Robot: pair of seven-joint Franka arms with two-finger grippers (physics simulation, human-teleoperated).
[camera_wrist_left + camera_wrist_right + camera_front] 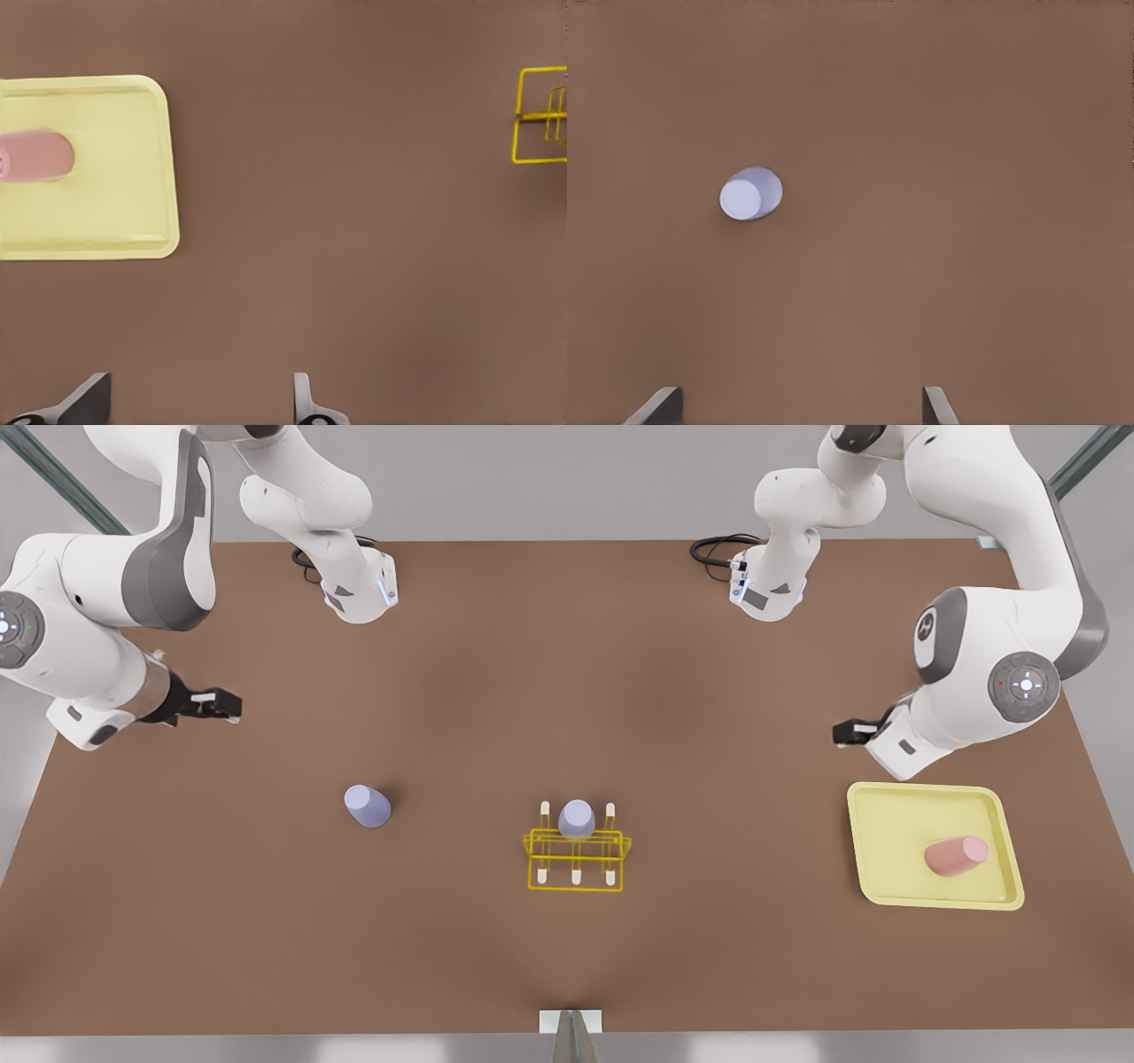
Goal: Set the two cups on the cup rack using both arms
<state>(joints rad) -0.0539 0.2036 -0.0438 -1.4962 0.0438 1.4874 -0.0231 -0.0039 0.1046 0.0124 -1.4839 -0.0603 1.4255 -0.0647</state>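
Note:
A lavender cup [368, 806] [750, 193] stands bottom-up on the brown table, left of centre in the front view. My right gripper [226, 706] [799, 405] hovers open, up and to the left of it. A salmon pink cup [957, 856] [35, 156] stands upside down in the pale-yellow tray [886, 815] [115, 221]. My left gripper [849, 732] [195, 403] hangs open just beyond the tray's far left corner. The yellow cup rack [576, 859] [540, 115] sits mid-table. Another lavender cup [576, 819] rests upside down on its back middle peg.
Both arm bases [359, 589] [769, 589] stand at the table's far edge with black cables beside them. A small grey bracket [570, 1023] sits at the near edge. Bare table [709, 735] separates the rack from each cup.

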